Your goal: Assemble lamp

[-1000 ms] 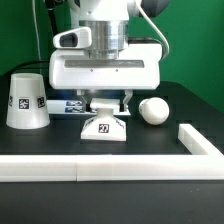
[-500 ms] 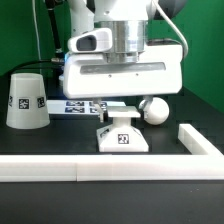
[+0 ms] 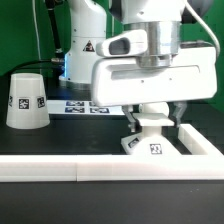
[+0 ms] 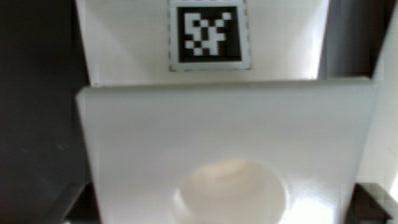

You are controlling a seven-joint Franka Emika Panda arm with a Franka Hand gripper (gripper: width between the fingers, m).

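Observation:
My gripper (image 3: 152, 124) is shut on the white lamp base (image 3: 150, 142), with a finger on each side of it. The base rests low on the black table, close to the corner made by the white rails. Its tag faces the front. In the wrist view the base (image 4: 214, 130) fills the picture, with its tag (image 4: 208, 35) and its round socket (image 4: 238, 190) showing. The cup-shaped shade (image 3: 26, 100) stands upside down at the exterior view's left, apart from the gripper. The bulb is partly hidden behind the gripper.
A long white rail (image 3: 90, 168) runs along the table's front edge and a shorter one (image 3: 200, 140) stands at the exterior view's right. The marker board (image 3: 78, 105) lies behind, between the shade and the arm.
The gripper has moved toward the exterior view's right with the lamp base in it, from the table's middle to the rail corner. It now covers part of the bulb. The shade has not moved.

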